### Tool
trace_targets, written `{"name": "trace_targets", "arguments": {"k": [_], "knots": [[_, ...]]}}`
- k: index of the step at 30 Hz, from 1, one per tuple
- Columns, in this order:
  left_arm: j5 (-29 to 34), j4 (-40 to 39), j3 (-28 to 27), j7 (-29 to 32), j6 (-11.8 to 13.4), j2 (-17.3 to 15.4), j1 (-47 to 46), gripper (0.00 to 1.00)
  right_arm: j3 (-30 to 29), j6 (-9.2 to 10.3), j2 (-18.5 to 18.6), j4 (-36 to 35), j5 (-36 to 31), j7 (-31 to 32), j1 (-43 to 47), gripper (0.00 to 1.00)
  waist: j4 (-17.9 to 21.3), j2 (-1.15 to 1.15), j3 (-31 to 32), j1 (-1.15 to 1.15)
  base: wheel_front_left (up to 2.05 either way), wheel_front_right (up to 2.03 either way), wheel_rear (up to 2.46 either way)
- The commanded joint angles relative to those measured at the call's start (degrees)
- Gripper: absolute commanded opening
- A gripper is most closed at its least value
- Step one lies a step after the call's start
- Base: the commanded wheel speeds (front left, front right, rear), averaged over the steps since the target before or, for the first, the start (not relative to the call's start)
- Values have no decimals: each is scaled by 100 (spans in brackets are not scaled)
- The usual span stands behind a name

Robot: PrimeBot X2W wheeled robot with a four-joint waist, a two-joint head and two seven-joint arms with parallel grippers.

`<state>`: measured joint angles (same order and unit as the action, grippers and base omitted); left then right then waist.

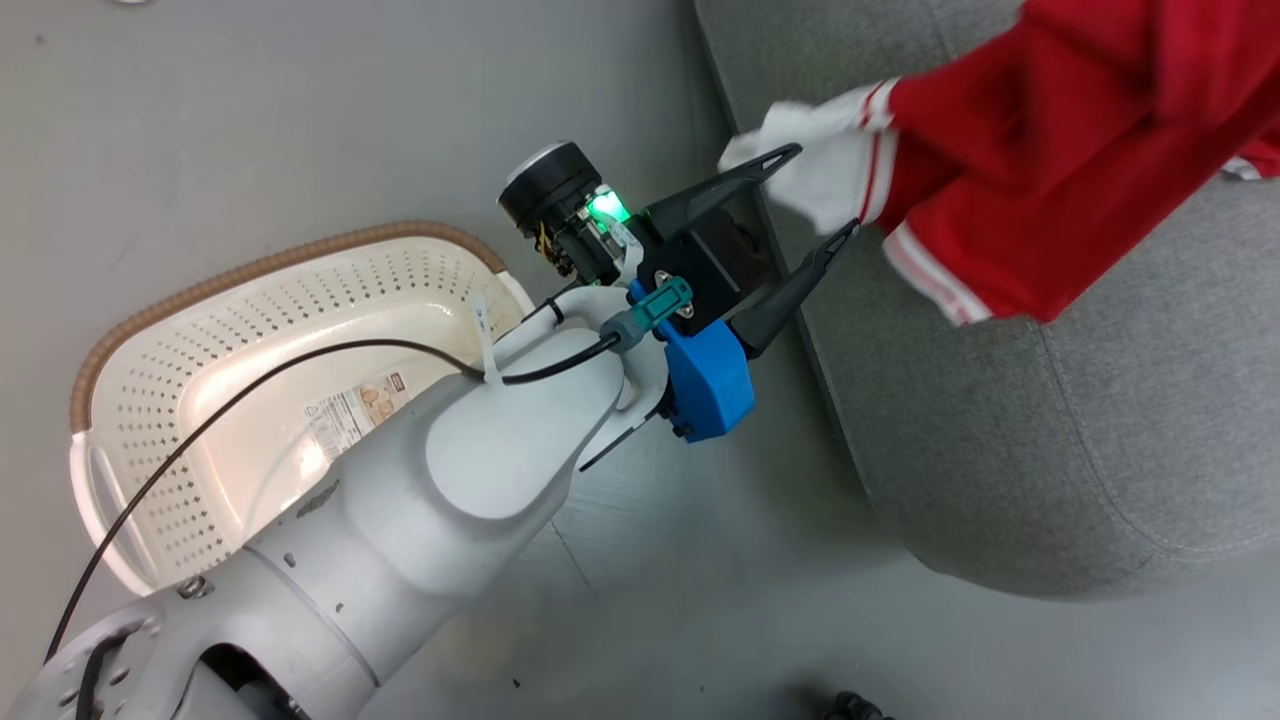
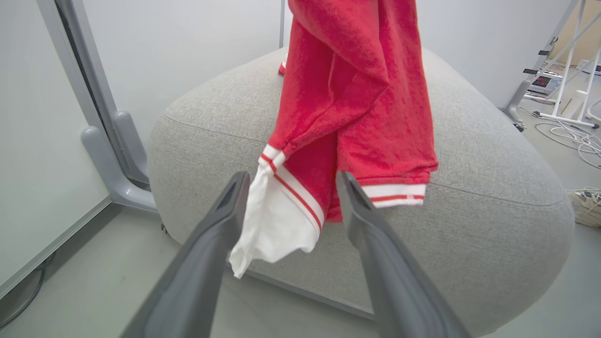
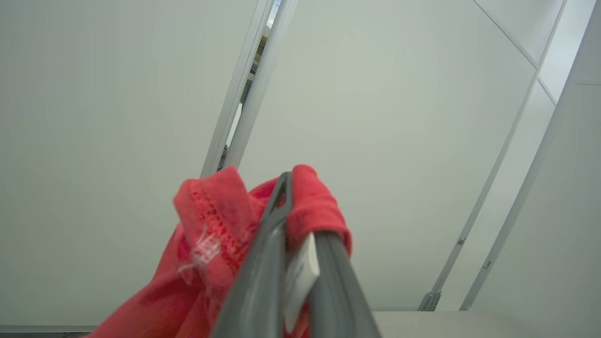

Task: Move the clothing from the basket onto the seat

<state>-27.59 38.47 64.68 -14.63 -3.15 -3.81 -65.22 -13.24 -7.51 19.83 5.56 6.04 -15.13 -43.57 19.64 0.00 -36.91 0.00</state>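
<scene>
clothing (image 2: pixel 357 94): red, white panel, striped trim | seat (image 2: pixel 493 164): light grey | basket (image 1: pixel 300 300): cream, brown rim

Basket (image 1: pixel 160 400) on floor (image 1: pixel 250 120), left of seat (image 1: pixel 1000 450); clothing (image 1: pixel 1050 180) hanging over seat.

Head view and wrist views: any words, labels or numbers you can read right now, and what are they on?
No text is legible.
Printed label inside the basket: print too small to read.
Red display on a device, left wrist view: digits too blurred to read.
On the clothing: no print shows.
</scene>
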Motion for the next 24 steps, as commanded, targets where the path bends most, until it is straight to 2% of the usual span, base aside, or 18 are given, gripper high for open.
{"name": "trace_targets", "arguments": {"k": [1,10,14,18,24], "knots": [[48,-33,-6,13,32,-36,-105,100,-124,4,207,-11,50,-1,-253,0,-61,0,-145,0,0,0,0],[146,-205,30,91,108,-99,-414,100,-962,4,1757,697,335,-1,-1429,0,-190,0,-739,0,0,0,0],[196,-333,44,136,159,-123,-544,100,-1379,4,2225,1168,336,-1,-1526,0,-222,0,-977,0,0,0,0],[229,-452,67,188,189,-185,-632,100,-1666,4,2370,1537,256,-1,-1367,0,-236,0,-1178,0,0,0,0],[252,-578,90,250,236,-272,-695,100,-1731,4,2056,1796,83,-1,-1115,0,-234,0,-1393,0,0,0,0]]}}
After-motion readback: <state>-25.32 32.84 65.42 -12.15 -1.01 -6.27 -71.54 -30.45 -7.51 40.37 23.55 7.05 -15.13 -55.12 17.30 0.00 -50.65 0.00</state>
